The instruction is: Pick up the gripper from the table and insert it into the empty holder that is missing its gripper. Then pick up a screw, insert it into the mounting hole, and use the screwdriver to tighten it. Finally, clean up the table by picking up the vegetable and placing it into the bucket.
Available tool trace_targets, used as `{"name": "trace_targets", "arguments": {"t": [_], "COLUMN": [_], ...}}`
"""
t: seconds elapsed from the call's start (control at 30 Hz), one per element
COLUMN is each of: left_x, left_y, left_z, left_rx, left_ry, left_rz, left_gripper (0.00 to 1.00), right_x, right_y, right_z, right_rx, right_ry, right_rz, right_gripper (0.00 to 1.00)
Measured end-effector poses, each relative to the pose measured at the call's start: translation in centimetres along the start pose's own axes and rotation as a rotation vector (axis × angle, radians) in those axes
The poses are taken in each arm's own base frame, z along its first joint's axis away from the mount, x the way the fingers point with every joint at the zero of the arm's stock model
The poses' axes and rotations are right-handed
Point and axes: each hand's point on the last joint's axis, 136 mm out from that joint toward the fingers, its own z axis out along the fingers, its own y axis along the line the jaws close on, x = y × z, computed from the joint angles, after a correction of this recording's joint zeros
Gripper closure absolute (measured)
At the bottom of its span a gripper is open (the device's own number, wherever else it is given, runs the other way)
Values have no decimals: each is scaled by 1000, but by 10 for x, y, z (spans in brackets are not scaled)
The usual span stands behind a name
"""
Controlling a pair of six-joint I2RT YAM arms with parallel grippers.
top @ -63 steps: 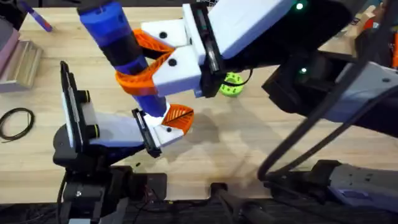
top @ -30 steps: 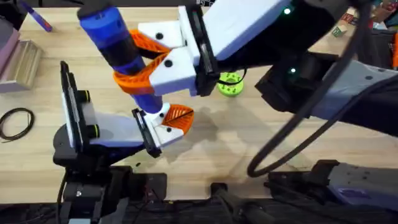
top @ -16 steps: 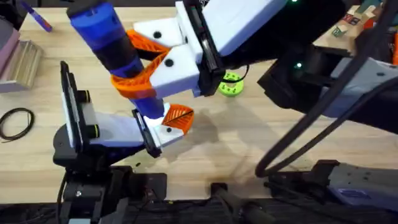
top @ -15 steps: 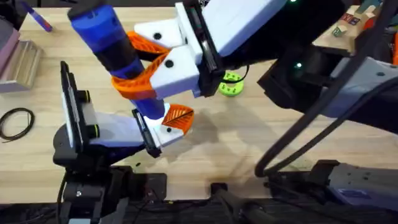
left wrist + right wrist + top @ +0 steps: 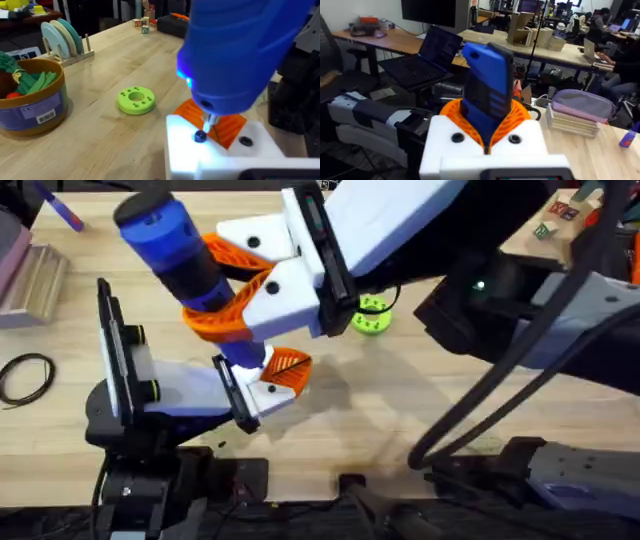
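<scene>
Blue pen-shaped screwdriver clamped tilted between right gripper orange pads, silvery bit on black screw in white holder, orange wedge finger seated, left gripper state indeterminate.

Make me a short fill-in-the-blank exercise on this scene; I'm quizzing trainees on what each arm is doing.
1. The right gripper is shut on the blue pen-shaped ____.
2. In the left wrist view, the screwdriver's tip meets a dark ____ on the white plastic holder.
3. The green round disc with holes lies on the wooden ____.

Missing words: screwdriver; screw; table
</scene>
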Motion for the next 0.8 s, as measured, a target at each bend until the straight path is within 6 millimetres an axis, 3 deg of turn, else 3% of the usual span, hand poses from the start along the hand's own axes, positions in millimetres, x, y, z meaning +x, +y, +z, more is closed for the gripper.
{"name": "trace_targets", "arguments": {"t": [0.8], "left_x": [0], "left_y": [0], "left_z": [0], "left_rx": [0], "left_ry": [0], "left_rz": [0], "left_gripper": [987], "right_x": [1], "right_y": [-3], "right_z": [-3], "right_rx": [4], "right_ry": [3], "right_rz": [9], "right_gripper": [977]}}
